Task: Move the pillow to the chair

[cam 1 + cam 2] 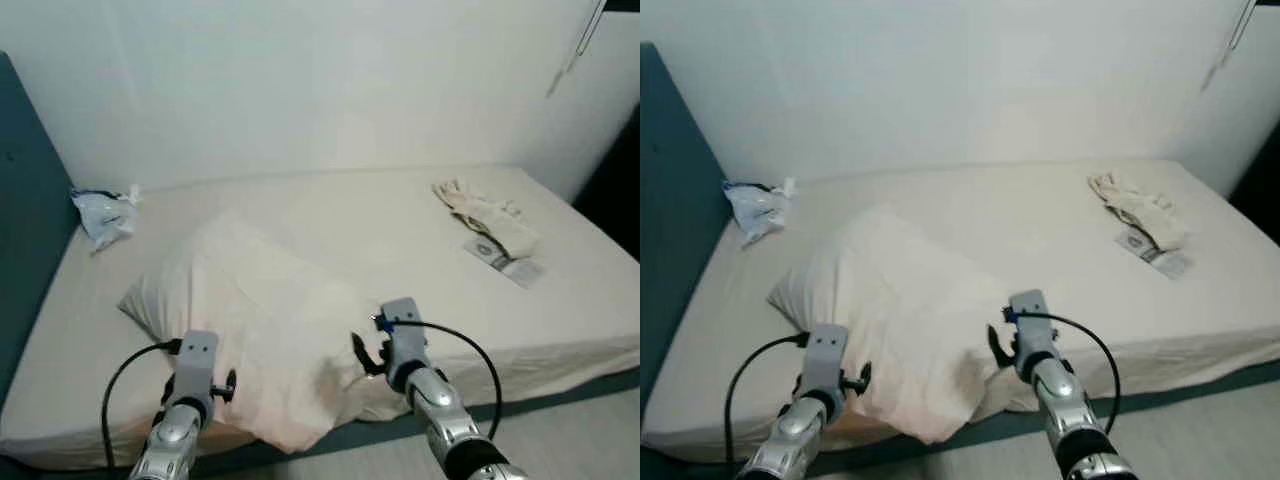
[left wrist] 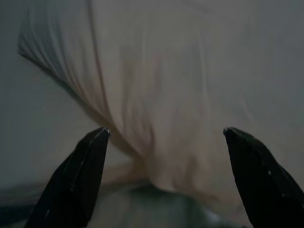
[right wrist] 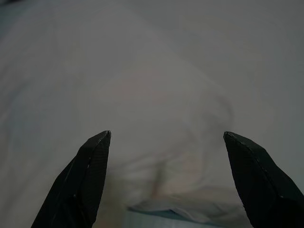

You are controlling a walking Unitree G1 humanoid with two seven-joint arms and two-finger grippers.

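A cream pillow lies slantwise on the bed's near left part, and its near corner hangs over the front edge. Both arms reach toward that near edge. In the left wrist view, my left gripper is open, and the pillow's creased corner sits just beyond its fingertips. My right gripper is open too, facing the pillow's right side, with nothing between the fingers. The left arm and right arm flank the overhanging corner.
A crumpled white and blue bag lies at the bed's far left, beside the dark teal headboard. A beige cloth and a printed card rest on the right side. A white wall stands behind, and the floor shows at the lower right.
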